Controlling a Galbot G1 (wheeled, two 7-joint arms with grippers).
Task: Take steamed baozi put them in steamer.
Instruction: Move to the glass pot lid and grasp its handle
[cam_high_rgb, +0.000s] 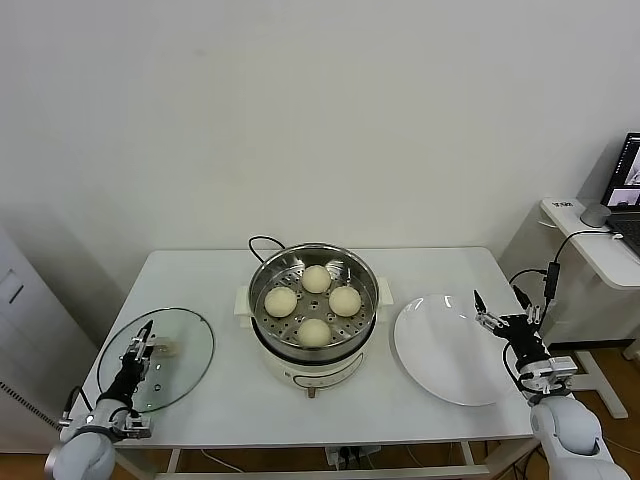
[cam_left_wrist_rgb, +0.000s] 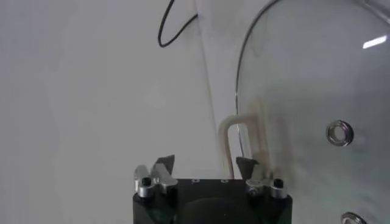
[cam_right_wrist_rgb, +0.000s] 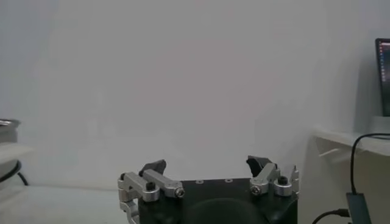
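Head view: left gripper (cam_high_rgb: 143, 343) spread over glass lid's handle (cam_high_rgb: 163, 349); right gripper (cam_high_rgb: 497, 312) spread wide.

We see a round glass lid (cam_high_rgb: 158, 357) with white handle lying left on the white table (cam_high_rgb: 220, 280), flat white plate (cam_high_rgb: 445, 347) right, laptop (cam_high_rgb: 626, 190) on side shelf.

Left gripper (cam_left_wrist_rgb: 206, 165), glass lid (cam_left_wrist_rgb: 304, 91), white handle (cam_left_wrist_rgb: 241, 143)

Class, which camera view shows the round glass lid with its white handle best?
The head view: the whole round glass lid lies flat on the table, handle visible. The left wrist view shows only part of its glass and the handle close up; the right wrist view shows none of it.
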